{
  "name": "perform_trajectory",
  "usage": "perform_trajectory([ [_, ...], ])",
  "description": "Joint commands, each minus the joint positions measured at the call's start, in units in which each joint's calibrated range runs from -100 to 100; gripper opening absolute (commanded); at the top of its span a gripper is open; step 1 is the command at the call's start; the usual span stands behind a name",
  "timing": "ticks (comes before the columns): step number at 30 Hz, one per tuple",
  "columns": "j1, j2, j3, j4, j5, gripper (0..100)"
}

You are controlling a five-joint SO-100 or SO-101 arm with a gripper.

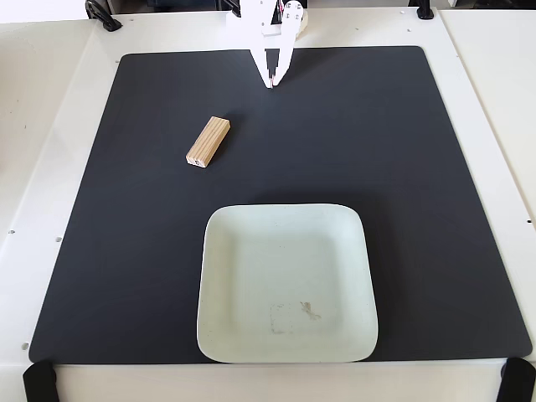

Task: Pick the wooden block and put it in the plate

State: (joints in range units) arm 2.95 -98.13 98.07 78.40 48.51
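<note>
The wooden block (208, 141) is a small tan bar lying at a slant on the black mat, left of centre in the fixed view. The plate (219, 251), pale mint and square with rounded corners, sits nearer the front edge with nothing in it. My white gripper (273, 84) hangs at the mat's far edge, up and to the right of the block. Its fingertips meet in a point, so it is shut with nothing held.
The black mat (419, 167) covers most of a white table (59, 100). Black clamps sit at the near corners (38, 381) and at the far edge (102, 17). A seam to another white surface runs down the right side.
</note>
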Motion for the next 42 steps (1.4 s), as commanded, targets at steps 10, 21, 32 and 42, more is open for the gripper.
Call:
perform_trajectory([
  [10, 7.92, 18.72, -24.07, 0.92, 0.13, 1],
  [21, 26.28, 54.48, -56.10, 0.21, 0.29, 1],
  [32, 27.85, 81.60, -71.57, 0.12, 0.29, 10],
  [42, 31.21, 90.84, -72.65, -9.25, 3.81, 34],
])
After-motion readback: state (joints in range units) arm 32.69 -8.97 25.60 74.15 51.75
